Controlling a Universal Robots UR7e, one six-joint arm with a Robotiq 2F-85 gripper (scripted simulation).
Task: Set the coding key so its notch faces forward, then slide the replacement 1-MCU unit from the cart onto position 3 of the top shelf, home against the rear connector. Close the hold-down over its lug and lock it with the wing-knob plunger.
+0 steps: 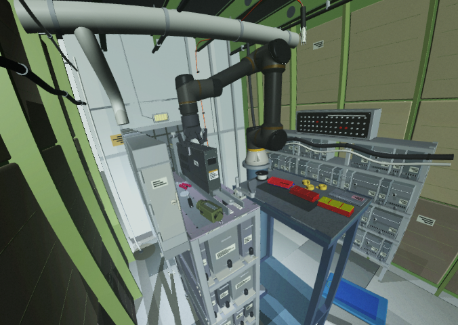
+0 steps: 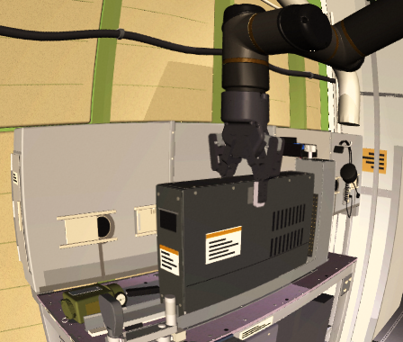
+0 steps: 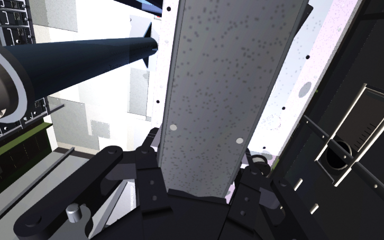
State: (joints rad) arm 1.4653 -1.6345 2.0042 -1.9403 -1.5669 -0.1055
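The rear connector and the back of the shelf slot are hidden behind the dark 1-MCU unit (image 2: 237, 240), whose rear end is also out of sight. I grip this unit by its top edge with my closed gripper (image 2: 246, 180), and its grey top face (image 3: 217, 98) fills the wrist camera. The unit stands upright on the purple top shelf (image 1: 214, 207), its labelled front face toward the shelf's front edge. At that front edge stand the hold-down lever (image 2: 111, 312) and a small post (image 2: 169, 306). An olive green block (image 1: 210, 210) lies on the shelf beside them.
A tall grey box (image 1: 157, 191) stands on the shelf right beside the unit, and a grey panel (image 2: 95, 198) rises behind. The blue cart (image 1: 310, 207) to the right carries red, yellow and green parts. A large duct (image 1: 153, 21) crosses overhead.
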